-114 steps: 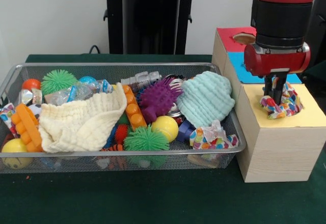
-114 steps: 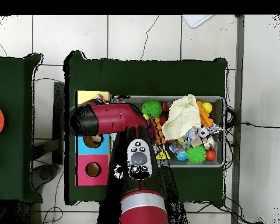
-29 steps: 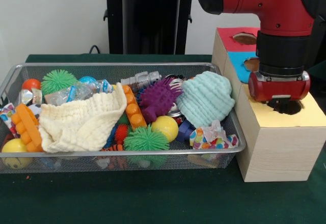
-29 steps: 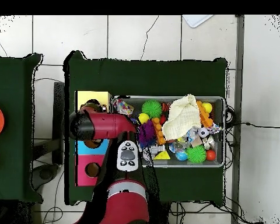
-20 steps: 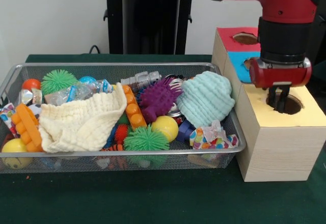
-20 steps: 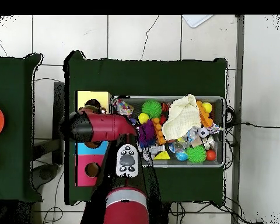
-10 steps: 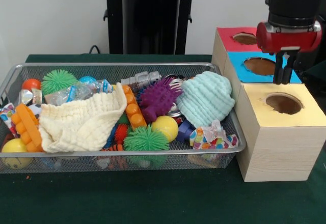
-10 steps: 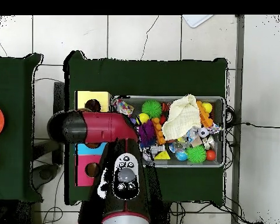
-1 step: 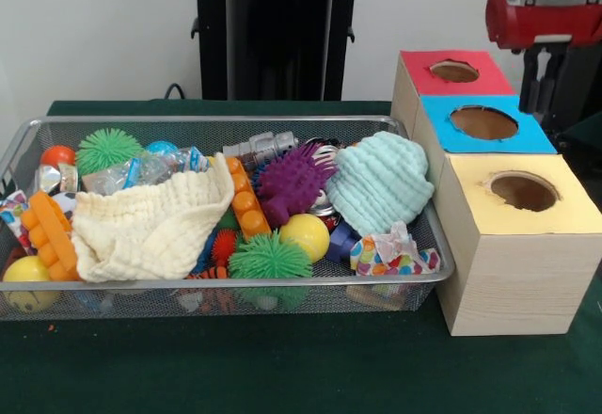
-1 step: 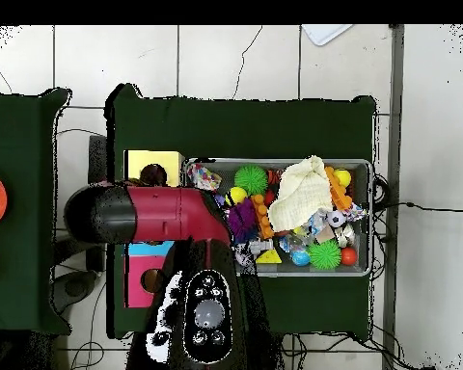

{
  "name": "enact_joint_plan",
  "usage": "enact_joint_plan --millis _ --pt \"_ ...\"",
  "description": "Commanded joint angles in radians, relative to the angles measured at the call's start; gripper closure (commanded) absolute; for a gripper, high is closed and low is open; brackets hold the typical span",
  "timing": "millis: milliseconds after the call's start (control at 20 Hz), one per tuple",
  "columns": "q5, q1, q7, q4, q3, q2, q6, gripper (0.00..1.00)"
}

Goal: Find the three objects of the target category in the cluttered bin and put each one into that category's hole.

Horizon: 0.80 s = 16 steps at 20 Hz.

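Our gripper [image 9: 542,80] hangs empty, fingers nearly together; we judge the mint washcloth [image 9: 380,182] light, limp, best pinched at its crown.

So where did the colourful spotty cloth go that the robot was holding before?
It went down the yellow hole: the pincer had held that cloth over it, dipped in, let go and came out empty. Since then the pincer has risen and drawn back towards the blue hole. Everything in the wire bin lies as before, including a second spotty cloth and the cream cloth.
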State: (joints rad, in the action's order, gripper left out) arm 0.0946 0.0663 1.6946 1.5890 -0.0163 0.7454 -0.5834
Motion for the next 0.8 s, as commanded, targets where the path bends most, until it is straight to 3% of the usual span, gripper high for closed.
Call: enact_joint_plan --millis 50,400,800 --pt "-0.001 -0.065 0.056 0.152 0.036 0.063 -0.149 1.0" --pt "-0.105 -0.228 -0.155 0.21 0.07 0.121 -0.074 1.0" --pt "-0.202 -0.408 -0.248 0.251 0.195 0.132 -0.015 1.0"
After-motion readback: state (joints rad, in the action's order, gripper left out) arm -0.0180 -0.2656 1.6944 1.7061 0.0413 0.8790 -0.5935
